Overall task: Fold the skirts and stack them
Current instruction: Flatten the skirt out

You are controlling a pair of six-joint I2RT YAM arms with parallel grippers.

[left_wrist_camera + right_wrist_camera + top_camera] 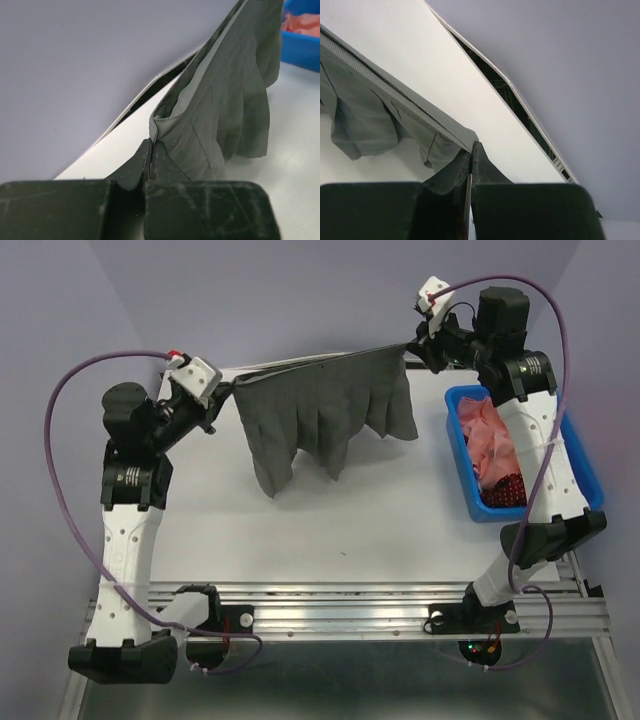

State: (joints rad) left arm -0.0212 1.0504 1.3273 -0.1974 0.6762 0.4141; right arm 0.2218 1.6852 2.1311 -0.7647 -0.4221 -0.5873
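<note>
The left arm rises from its base at the lower left of the overhead view. It bends at the elbow and reaches toward the upper centre. The left gripper is pinched shut on one end of the waistband of the plain dark grey cloth skirt.

The right arm climbs the right side of that view, crossing above the blue plastic bin, and its wrist turns left near the top. The right gripper is likewise clamped on the waistband's other end.

The waistband is stretched taut between the two grippers. Its long axis runs left to right and rises slightly toward the upper right. The hem hangs down in loose pleats over the white table, longest at its lower left corner. Whether it touches the surface cannot be told.

In each wrist view the band leaves the closed fingertips and runs away toward the top of the frame.

The dark red skirt with white dots lies in the bin's near end beside crumpled pink cloth. It is partly hidden by the right arm.
</note>
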